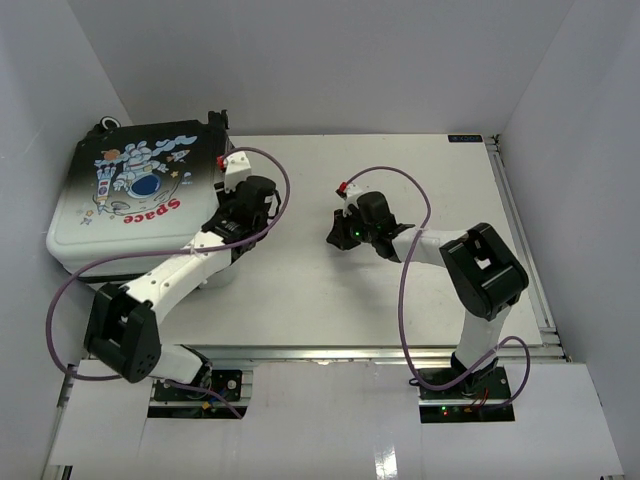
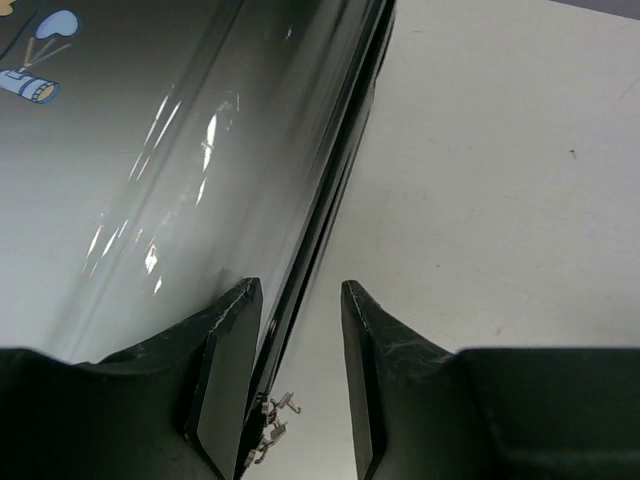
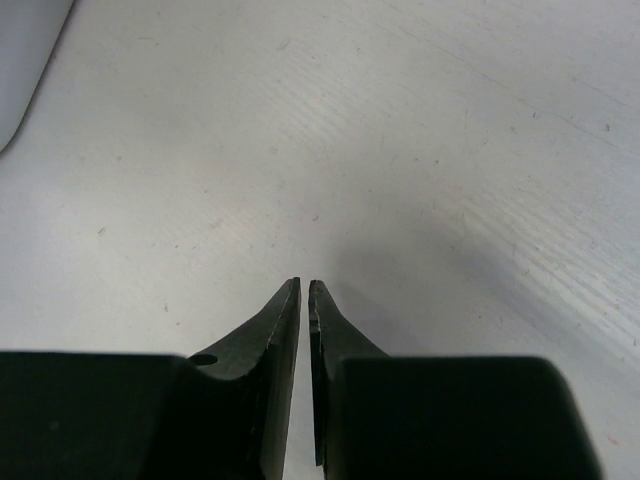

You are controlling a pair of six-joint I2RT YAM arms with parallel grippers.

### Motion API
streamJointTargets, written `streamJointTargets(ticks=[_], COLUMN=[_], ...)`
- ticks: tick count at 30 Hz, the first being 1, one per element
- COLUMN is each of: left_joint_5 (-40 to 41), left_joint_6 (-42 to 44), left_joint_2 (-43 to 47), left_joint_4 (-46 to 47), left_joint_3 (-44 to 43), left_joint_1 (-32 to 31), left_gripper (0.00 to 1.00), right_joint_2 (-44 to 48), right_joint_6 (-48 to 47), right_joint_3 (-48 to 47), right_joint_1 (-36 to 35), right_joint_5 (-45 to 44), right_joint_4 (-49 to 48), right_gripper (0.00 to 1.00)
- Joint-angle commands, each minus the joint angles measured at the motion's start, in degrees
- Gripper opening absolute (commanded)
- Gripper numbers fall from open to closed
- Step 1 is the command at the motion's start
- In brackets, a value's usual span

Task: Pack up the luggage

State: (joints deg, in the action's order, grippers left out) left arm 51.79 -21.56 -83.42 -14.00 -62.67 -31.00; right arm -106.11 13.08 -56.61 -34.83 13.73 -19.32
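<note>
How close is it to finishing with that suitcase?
Looks done: the luggage lies closed, printed shell up. In hand: the left gripper, open, sits at its zipper rim beside the metal zipper pulls. The right gripper is shut over the table, holding nothing. Left: probably zipping; how far it is zipped isn't visible.
</note>
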Motion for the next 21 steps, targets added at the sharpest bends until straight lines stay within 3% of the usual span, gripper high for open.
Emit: streamJointTargets(ticks=[1, 3, 6, 8, 10, 11, 14, 19, 21], left_joint_5=[7.3, 0.9, -18.3, -30.0, -39.8, -41.0, -42.6, -49.4, -50.6], left_joint_6=[0.5, 4.1, 11.1, 13.1, 13.5, 13.1, 10.8, 7.7, 7.1], left_joint_2=[9.5, 12.5, 17.7, 19.6, 19.2, 18.7, 17.2, 15.9, 15.6], left_joint_4=[-5.4, 1.1, 10.9, 13.2, 13.4, 11.5, 9.9, 11.1, 12.1], left_joint_3=[3.9, 5.6, 8.0, 8.9, 6.9, 6.0, 4.3, 6.3, 7.5], left_joint_1=[2.7, 2.6, 2.4, 2.4, 2.4, 2.4, 2.4, 2.4, 2.4], left_gripper=[0.51, 0.52, 0.56, 0.63, 0.8, 0.84, 0.96, 0.98, 0.98], right_joint_2=[5.4, 6.1, 7.3, 8.9, 12.2, 13.4, 18.7, 29.4, 34.3], right_joint_6=[-0.4, -0.6, -0.5, -0.1, 1.1, 1.5, 3.4, 5.8, 5.3], right_joint_3=[1.0, 0.5, -1.0, -1.5, -1.9, -2.3, -2.9, -1.0, 0.3], right_joint_1=[0.2, 0.3, 0.4, 0.4, 0.4, 0.4, 0.4, 0.3, 0.2], right_joint_5=[-1.7, -4.6, -8.9, -11.1, -15.8, -17.3, -23.5, -30.3, -31.2], right_joint_4=[0.9, 3.1, 7.2, 9.2, 12.0, 14.9, 18.9, 25.1, 25.3], right_gripper=[0.14, 0.17, 0.31, 0.53, 0.77, 0.89, 0.94, 0.99, 0.92])
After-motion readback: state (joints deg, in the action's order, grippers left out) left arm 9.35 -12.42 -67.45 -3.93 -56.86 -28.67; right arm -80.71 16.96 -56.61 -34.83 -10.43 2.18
